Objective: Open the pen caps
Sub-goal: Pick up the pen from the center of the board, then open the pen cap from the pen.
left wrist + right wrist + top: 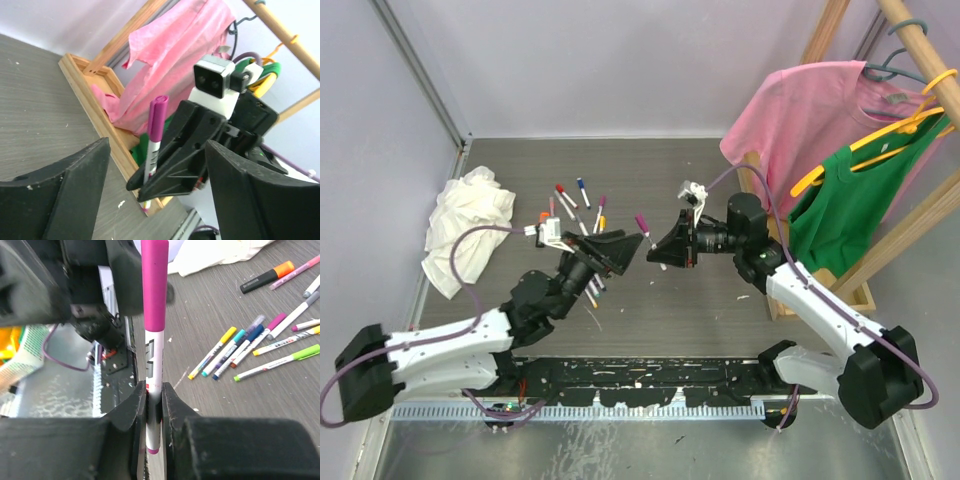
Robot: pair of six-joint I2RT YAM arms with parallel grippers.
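My right gripper is shut on the white barrel of a pen held about level above the table. The pen's magenta cap is on and points toward the back of the table. Facing it from the left, my left gripper is open with its jaws wide apart. The capped pen and the right gripper's fingers show between those jaws, touching neither. Several other capped pens lie on the table behind the left gripper, with red, blue, purple, yellow and green caps.
A crumpled white rag lies at the left of the table. A wooden rack at the right carries a pink shirt and a green shirt on hangers. A black marker with an orange cap lies near the pens.
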